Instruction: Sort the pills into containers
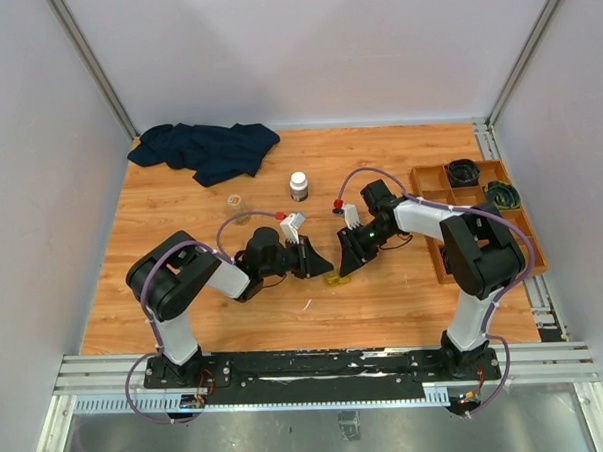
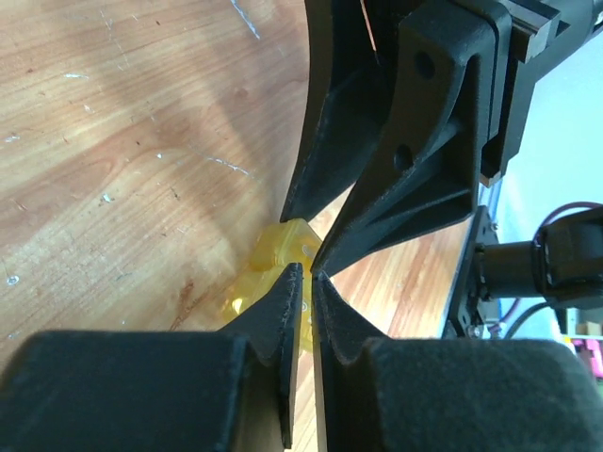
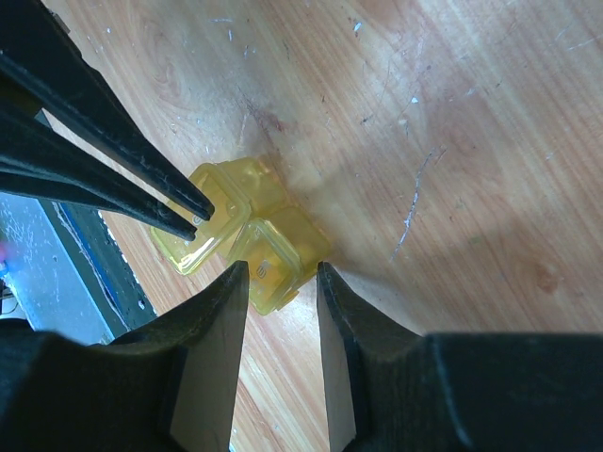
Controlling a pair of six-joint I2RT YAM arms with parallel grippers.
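The yellow case (image 1: 334, 279) lies shut on the wooden table between both grippers. In the right wrist view its two compartments sit side by side. My left gripper (image 1: 326, 268) is shut on the edge of one compartment, its fingertips (image 3: 193, 218) pinching it; in the left wrist view my left gripper (image 2: 309, 273) sits over the case (image 2: 273, 252). My right gripper (image 3: 283, 273) is closed on the case, its jaws on either side of the other compartment. The clear vial (image 1: 238, 205) stands upright, far left of both grippers.
A white-capped bottle (image 1: 299, 185) stands behind the grippers. A dark blue cloth (image 1: 206, 150) lies at the back left. A brown compartment tray (image 1: 427, 180) with dark items sits at the right edge, under the right arm's elbow.
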